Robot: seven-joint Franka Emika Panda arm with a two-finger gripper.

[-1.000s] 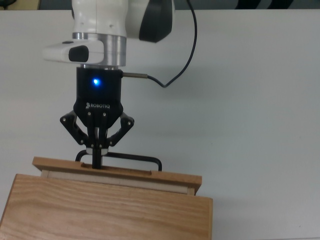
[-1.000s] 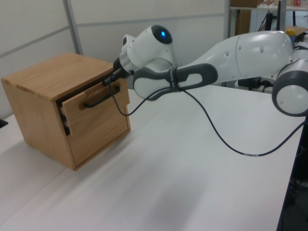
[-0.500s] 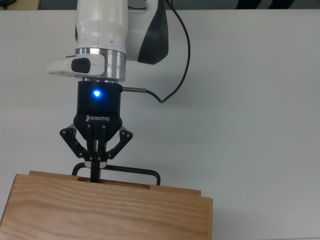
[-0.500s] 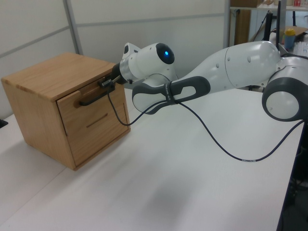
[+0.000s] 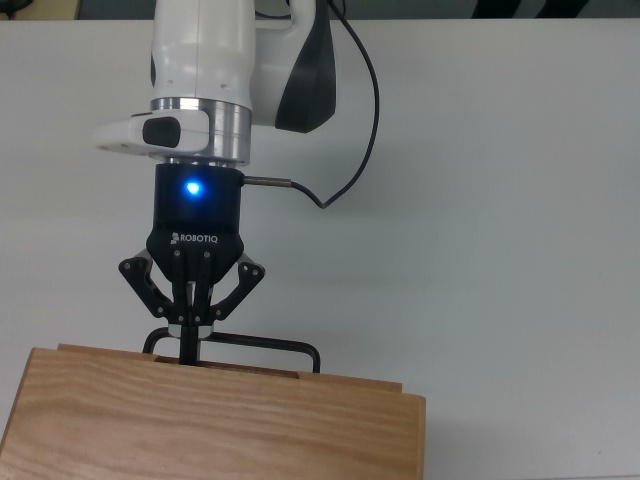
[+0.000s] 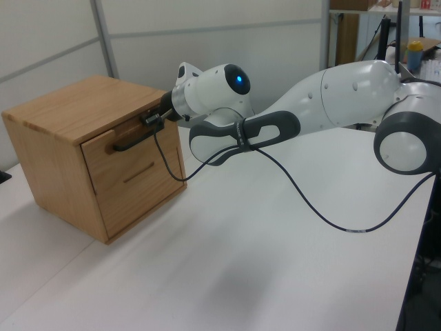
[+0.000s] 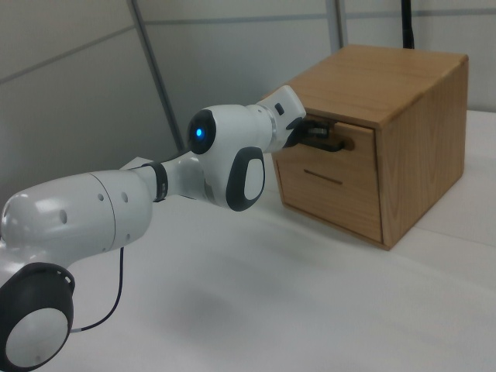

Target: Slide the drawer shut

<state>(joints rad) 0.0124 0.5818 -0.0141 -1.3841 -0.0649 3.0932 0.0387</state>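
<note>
Top view, claw: the claw (image 5: 190, 335) is seen from above with its fingers drawn together, tips pressed against the drawer (image 5: 180, 357) front beside the black bar handle (image 5: 262, 345).
Top view, contact: the fingertips are met at the handle's left portion in the top view; whether the bar is pinched between them or merely passed cannot be told.
Top view, drawer: only a thin strip of the front panel is seen past the cabinet top (image 5: 215, 425); the drawer box is hidden beneath it.
Top view, cut off: the cabinet is cropped at the lower edge, and the arm (image 5: 205, 60) at the upper edge.
Left view, claw: the claw (image 6: 153, 118) is seen small and dark at the handle (image 6: 132, 141); its fingers are not made out.
Left view, drawer: the upper drawer (image 6: 124, 148) is shown flush with the cabinet (image 6: 69, 117) face, which stands on the white table (image 6: 241, 262). A lower front with a slot is seen below.
Left view, extras: a black cable (image 6: 317, 207) is looped from the wrist over the table.
Right view, claw: the claw (image 7: 318, 133) is largely hidden by the wrist (image 7: 283, 116); only dark parts at the handle (image 7: 335, 145) are seen.
Right view, drawer: the drawer (image 7: 329, 159) front sits level with the cabinet (image 7: 418, 132) face.
</note>
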